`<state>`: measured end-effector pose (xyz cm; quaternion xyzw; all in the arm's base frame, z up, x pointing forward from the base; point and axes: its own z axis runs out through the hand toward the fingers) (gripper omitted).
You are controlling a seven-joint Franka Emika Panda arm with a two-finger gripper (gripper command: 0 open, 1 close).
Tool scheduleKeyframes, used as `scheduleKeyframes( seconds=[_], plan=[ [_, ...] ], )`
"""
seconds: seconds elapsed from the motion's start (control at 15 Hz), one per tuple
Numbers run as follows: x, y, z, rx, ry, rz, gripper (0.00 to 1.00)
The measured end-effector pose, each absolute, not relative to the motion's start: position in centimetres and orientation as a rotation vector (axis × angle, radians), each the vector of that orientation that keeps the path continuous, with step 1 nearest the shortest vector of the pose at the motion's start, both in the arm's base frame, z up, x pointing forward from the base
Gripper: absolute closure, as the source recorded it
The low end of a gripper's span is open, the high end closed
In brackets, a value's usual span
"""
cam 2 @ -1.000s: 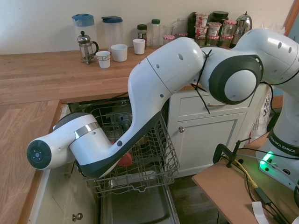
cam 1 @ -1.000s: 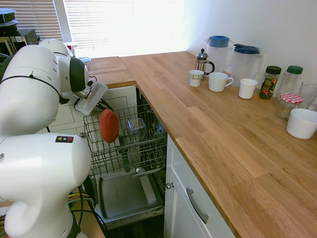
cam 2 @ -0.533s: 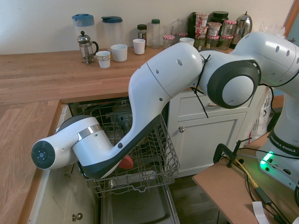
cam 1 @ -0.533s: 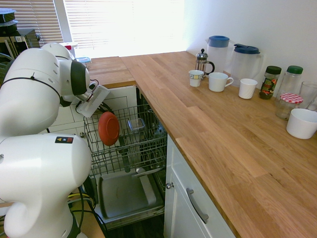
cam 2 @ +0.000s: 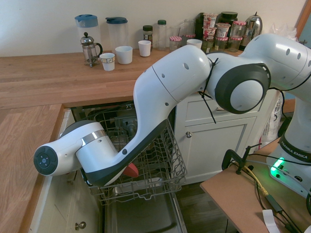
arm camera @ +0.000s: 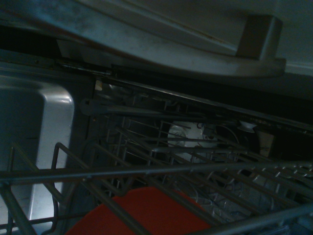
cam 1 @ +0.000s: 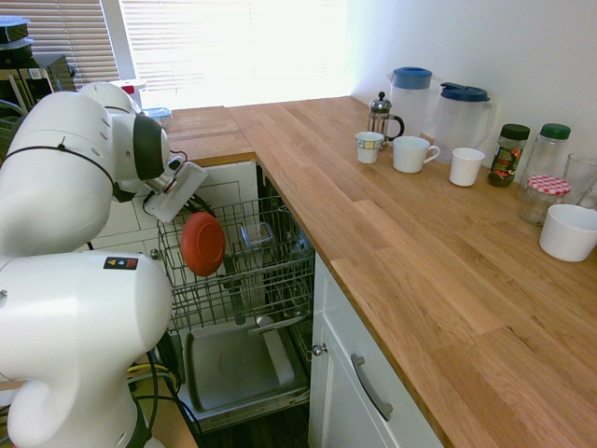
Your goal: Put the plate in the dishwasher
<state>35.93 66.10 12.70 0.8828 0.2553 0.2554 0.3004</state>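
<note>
A: Nearest, first exterior view?
B: White cabinet (cam 1: 340,373), at four o'clock from the plate (cam 1: 202,244).
A: Next?
B: Open dishwasher (cam 1: 238,359), lower panel near six. Red plate tilted at the wire rack (cam 1: 291,273), wires crossing in front in wrist view.
A: Gripper (cam 1: 194,203)?
B: At eleven, clenched on plate's upper edge.
A: Farther?
B: French press (cam 1: 379,119), at two, on counter (cam 1: 373,243).

Cups (cam 1: 367,147), French press (cam 1: 378,118) on counter (cam 1: 392,233); pitchers (cam 1: 462,121) behind; plate (cam 1: 203,244) at dishwasher rack (cam 1: 270,280).
</note>
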Motion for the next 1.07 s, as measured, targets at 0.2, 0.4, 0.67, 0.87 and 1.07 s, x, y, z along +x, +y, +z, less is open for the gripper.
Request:
scheduleKeyframes(
  seconds=[0.2,0.4,0.67,0.87,1.07],
  plan=[
    [35.9,66.1,12.6,2.349,0.677,0.681,0.0],
    [35.9,66.1,12.6,2.361,0.672,0.688,0.0],
    [35.8,66.0,12.6,2.383,0.673,0.7,0.0],
    [34.3,66.0,12.7,2.399,0.692,0.708,0.0],
    [32.3,65.2,15.4,2.408,0.675,0.721,0.0]
  ],
)
